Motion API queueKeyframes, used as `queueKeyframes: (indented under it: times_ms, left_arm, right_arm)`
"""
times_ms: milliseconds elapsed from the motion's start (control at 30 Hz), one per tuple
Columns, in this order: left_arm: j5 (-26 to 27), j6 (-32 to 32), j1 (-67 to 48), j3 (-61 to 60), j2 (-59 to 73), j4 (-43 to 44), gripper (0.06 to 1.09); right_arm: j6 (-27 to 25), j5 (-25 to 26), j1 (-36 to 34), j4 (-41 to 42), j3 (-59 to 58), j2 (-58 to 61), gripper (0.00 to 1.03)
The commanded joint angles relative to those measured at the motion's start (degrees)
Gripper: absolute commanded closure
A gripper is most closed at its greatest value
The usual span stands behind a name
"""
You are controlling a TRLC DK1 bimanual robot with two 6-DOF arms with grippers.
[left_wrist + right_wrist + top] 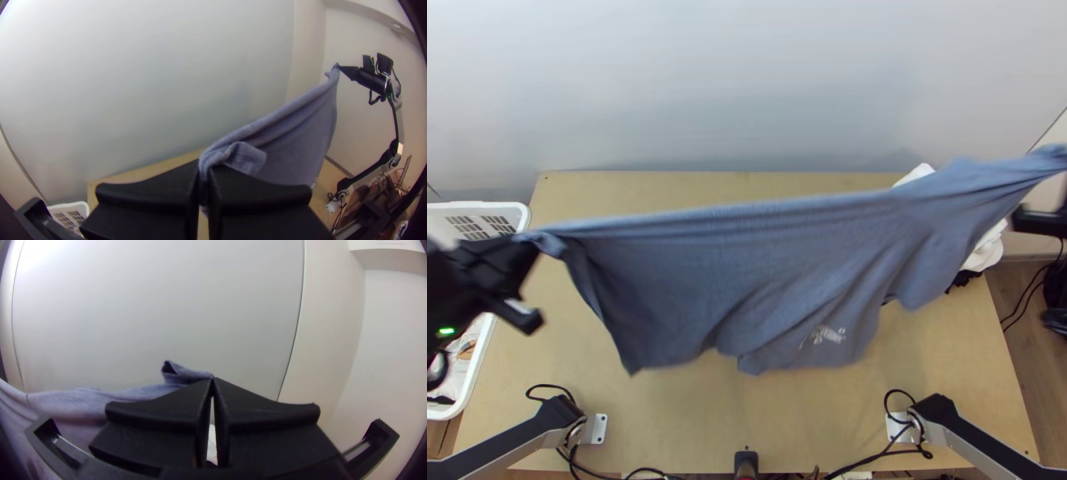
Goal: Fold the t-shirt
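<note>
A flat, light brown wooden table [667, 416] fills much of the top view, from the middle down to the bottom. Behind it, across the top of the picture, is a big, smooth, pale grey wall [731, 80]. A brown wood floor [1017, 280] shows at the lower right.

There is one table and one blue-grey cloth t-shirt [731, 280]. The shirt hangs above the table, across the middle of the picture. Its top edge is pulled long between two held ends, and the rest droops down in soft waves. It has one small white print [823, 336] near its low edge, right of the middle.

There are two grippers. The black left gripper [531, 245] is at the left side, and in the left wrist view its two flat fingers [253, 189] pinch a bunched end of the shirt. The black right gripper [1039, 221] is at the right edge. In the right wrist view its two fingers [267, 418] have their tips together on a corner of the shirt.

One white plastic basket [525, 218] with holes sits at the left edge. One bunched white cloth [989, 254] is at the right, partly behind the shirt. Two small silver metal plates, one lower left [598, 429] and one lower right [897, 429], are on the table.
</note>
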Motion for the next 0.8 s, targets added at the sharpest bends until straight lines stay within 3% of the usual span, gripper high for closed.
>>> queueKeyframes:
  times_ms: [0,67,200,400,567,767]
  left_arm:
    - [1.92,-1.35,1.15,-18.46,-3.43,7.26,1.05]
    - [2.62,-1.17,4.31,-24.70,-3.26,11.83,1.05]
    - [10.00,-0.73,13.37,-36.47,-2.29,22.82,1.05]
    - [13.96,-0.47,22.95,-45.35,6.50,36.44,1.05]
    - [16.15,-1.08,29.98,-43.86,18.63,45.85,1.05]
    - [16.24,-2.58,34.81,-31.38,32.69,48.84,1.05]
  right_arm:
    - [4.45,-0.68,4.12,0.32,-12.70,-0.09,1.00]
    - [5.32,-2.44,3.68,2.25,-15.95,1.49,1.00]
    - [5.32,-7.36,0.86,8.14,-21.58,5.89,1.00]
    - [10.51,-13.43,-4.15,15.26,-23.60,17.58,1.00]
    - [12.62,-14.48,-5.11,20.71,-19.47,29.70,1.00]
    - [14.64,-14.48,-6.61,21.68,-7.25,42.71,1.00]
